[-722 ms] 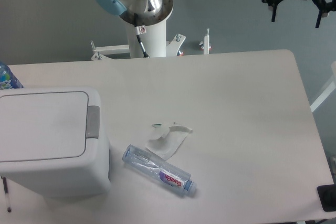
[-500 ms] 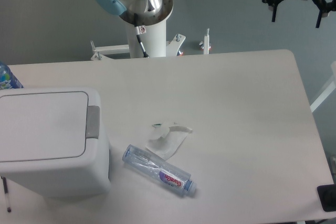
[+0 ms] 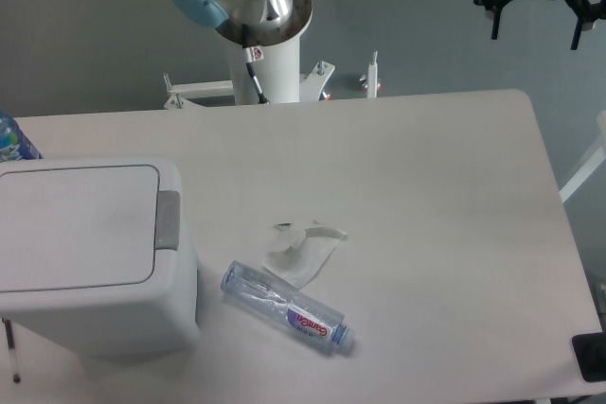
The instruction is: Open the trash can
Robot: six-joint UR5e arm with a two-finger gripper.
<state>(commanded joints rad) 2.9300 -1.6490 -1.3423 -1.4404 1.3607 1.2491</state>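
The trash can [image 3: 90, 248] is a large white boxy bin at the table's front left. Its flat lid lies shut, and a grey push tab [image 3: 169, 219] sits on its right edge. My gripper [image 3: 535, 33] hangs high at the top right, above and beyond the table's far right corner, far from the bin. Its black fingers [image 3: 575, 30] point down and stand apart, open with nothing between them.
A clear plastic bottle [image 3: 287, 307] lies on its side right of the bin, with a crumpled white wrapper [image 3: 301, 248] just behind it. A blue-capped bottle [image 3: 11, 139] peeks out behind the bin. The arm's base post [image 3: 258, 54] stands at the table's far edge.
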